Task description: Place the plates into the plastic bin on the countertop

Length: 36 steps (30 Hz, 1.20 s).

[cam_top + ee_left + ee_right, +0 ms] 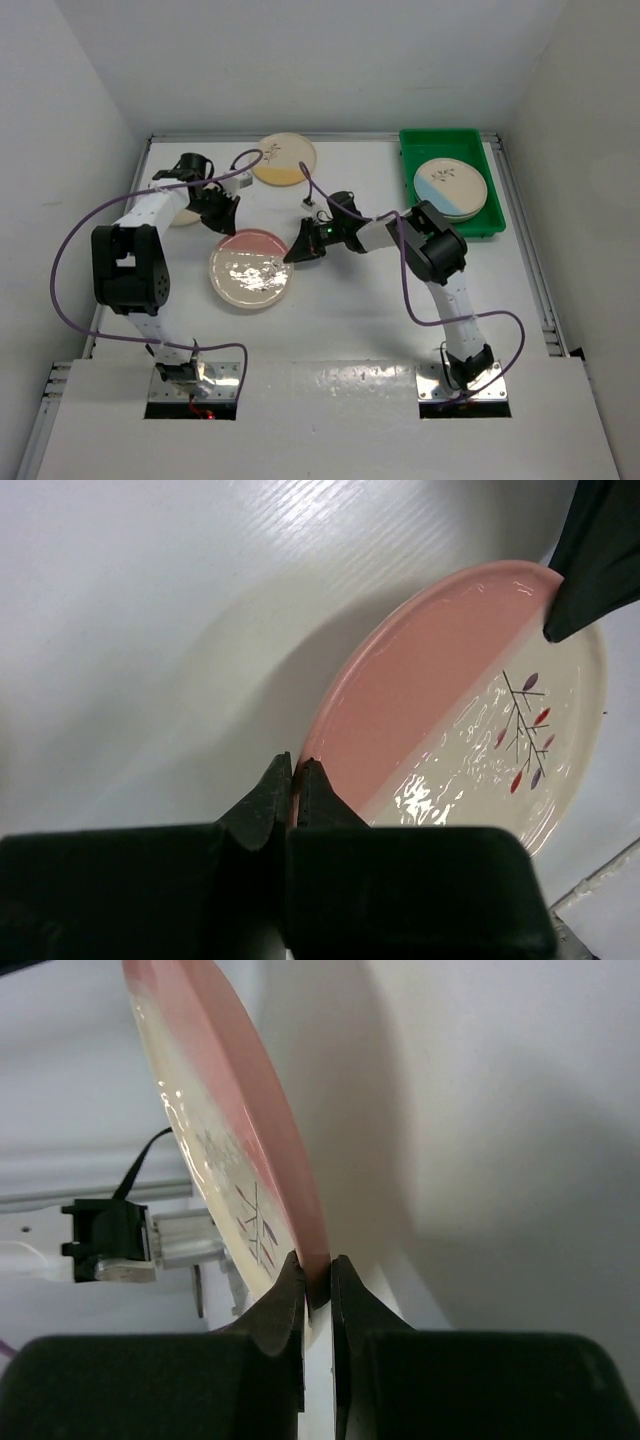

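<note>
A pink-and-cream plate (250,268) with a leaf sprig is at the centre-left of the countertop (350,320), and its shadow suggests it is slightly raised. My left gripper (222,228) is shut on its far-left rim; the left wrist view shows the rim pinched in that gripper (297,778) and the plate (450,670). My right gripper (296,252) is shut on the right rim, pinched edge-on in the right wrist view (318,1278). The green plastic bin (425,140) at the back right holds a plate with a blue section (450,184). A yellow-sectioned plate (283,158) lies at the back.
Another cream plate (184,217) lies mostly hidden under my left arm. White walls close in the countertop on the left, back and right. A small white block (309,204) with a cable sits behind the right gripper. Purple cables loop from both arms.
</note>
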Available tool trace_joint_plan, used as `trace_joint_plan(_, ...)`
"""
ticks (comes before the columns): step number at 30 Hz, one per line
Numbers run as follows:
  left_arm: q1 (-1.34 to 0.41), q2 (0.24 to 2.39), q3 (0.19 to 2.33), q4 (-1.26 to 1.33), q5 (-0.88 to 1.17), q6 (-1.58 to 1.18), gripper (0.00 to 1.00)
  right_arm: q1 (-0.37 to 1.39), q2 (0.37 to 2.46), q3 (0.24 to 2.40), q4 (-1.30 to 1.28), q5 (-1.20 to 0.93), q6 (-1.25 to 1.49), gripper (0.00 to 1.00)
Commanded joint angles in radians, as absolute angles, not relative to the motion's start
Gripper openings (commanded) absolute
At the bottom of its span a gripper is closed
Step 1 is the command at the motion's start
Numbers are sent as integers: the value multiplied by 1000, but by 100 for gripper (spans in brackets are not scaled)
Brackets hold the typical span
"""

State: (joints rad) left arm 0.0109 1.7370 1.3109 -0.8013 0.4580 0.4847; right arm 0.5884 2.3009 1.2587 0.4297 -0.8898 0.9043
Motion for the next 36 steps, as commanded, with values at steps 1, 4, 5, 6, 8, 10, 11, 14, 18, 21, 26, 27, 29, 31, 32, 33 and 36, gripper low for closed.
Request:
trace_joint_plan(1, 3, 1721, 1330, -798, 500, 462, 0, 531, 2150, 1212, 665, -905, 1081, 0)
trace_joint_plan(4, 12, 1721, 1368, -798, 491, 439, 42, 473, 2042, 1166, 675, -870, 1097, 0)
trace_joint_plan(5, 12, 1721, 1394, -798, 482, 425, 49, 425, 2020, 1154, 676, -861, 1097, 0)
trace_joint_plan(6, 24, 1710, 1408, -798, 482, 414, 53, 408, 1997, 1117, 678, -830, 1104, 0)
trace_joint_plan(8, 25, 1700, 1452, -798, 482, 414, 64, 344, 1910, 1077, 701, -806, 1120, 0)
trace_joint_plan(10, 34, 1689, 1474, -784, 460, 391, 65, 267, 1855, 1022, 738, -786, 1159, 0)
trace_joint_plan(11, 34, 1678, 1474, -772, 448, 391, 65, 212, 1826, 1011, 741, -779, 1172, 0)
trace_joint_plan(14, 54, 1678, 1496, -738, 404, 370, 65, 72, 1731, 939, 750, -735, 1198, 0)
trace_joint_plan(18, 54, 1678, 1487, -738, 373, 370, 65, -115, 1629, 795, 716, -582, 1209, 0)
trace_joint_plan(21, 54, 1689, 1462, -738, 360, 360, 65, -245, 1586, 743, 623, -448, 1204, 0)
trace_joint_plan(26, 54, 1689, 1440, -738, 360, 360, 65, -380, 1609, 790, 494, -316, 1198, 0)
trace_joint_plan(27, 54, 1689, 1440, -738, 360, 360, 65, -383, 1633, 799, 494, -311, 1190, 0)
trace_joint_plan(29, 54, 1689, 1440, -738, 360, 360, 65, -388, 1646, 810, 512, -290, 1192, 0)
trace_joint_plan(31, 54, 1680, 1431, -738, 351, 360, 65, -396, 1673, 824, 500, -281, 1206, 0)
trace_joint_plan(32, 54, 1680, 1431, -738, 351, 370, 65, -396, 1678, 830, 488, -276, 1201, 0)
trace_joint_plan(33, 54, 1680, 1431, -738, 351, 370, 65, -394, 1689, 834, 470, -276, 1195, 0)
trace_joint_plan(36, 54, 1690, 1422, -738, 342, 370, 65, -388, 1710, 868, 379, -281, 1161, 0)
